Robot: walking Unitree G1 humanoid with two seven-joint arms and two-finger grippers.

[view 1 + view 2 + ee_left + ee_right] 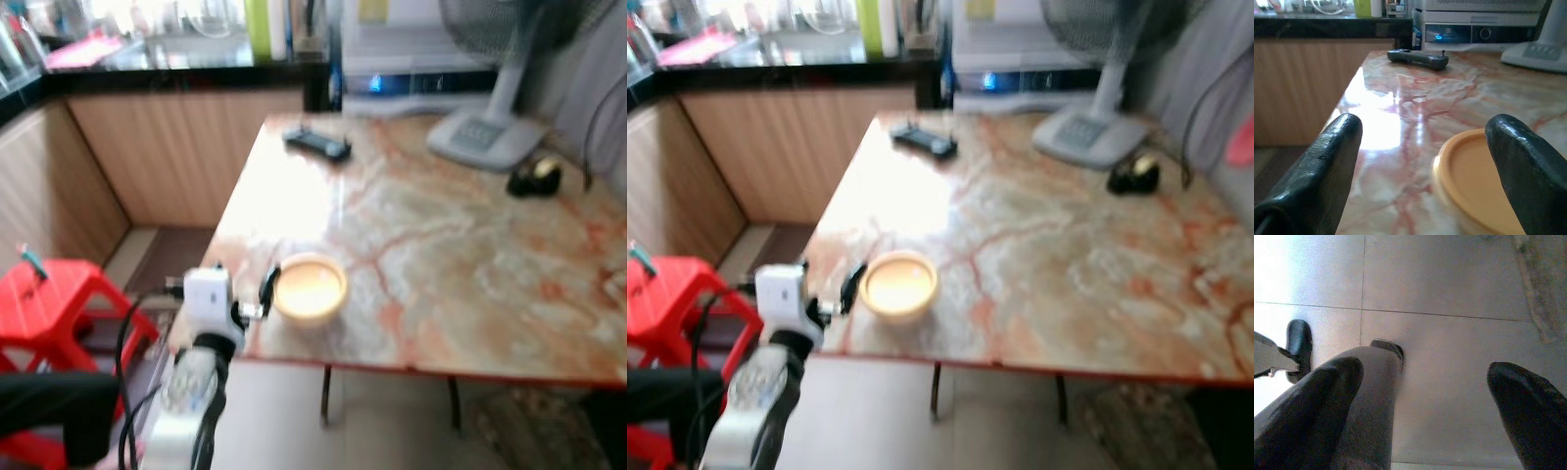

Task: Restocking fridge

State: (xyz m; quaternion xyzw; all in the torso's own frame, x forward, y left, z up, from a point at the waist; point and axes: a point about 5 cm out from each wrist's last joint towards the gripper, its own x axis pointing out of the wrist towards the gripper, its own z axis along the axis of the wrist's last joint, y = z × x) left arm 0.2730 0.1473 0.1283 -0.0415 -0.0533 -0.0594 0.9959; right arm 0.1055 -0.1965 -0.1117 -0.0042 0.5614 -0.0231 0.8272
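Note:
A round yellow lidded container [310, 286] sits near the front left corner of the marble table [460, 255]. My left gripper [263, 294] is open at the table's edge, level with the container and just to its left; one black finger is close to the container's rim. In the left wrist view the container [1484, 181] lies low between the two spread fingers [1322, 171], closer to one of them. My right gripper [1425, 396] hangs open over the grey tiled floor [1449, 298], holding nothing.
A black remote [316, 143] lies at the table's far left. A fan base [485, 137] and a small dark object [534, 176] stand at the far right. A red stool [49, 294] is on the floor to the left. A wooden counter [167, 147] runs behind.

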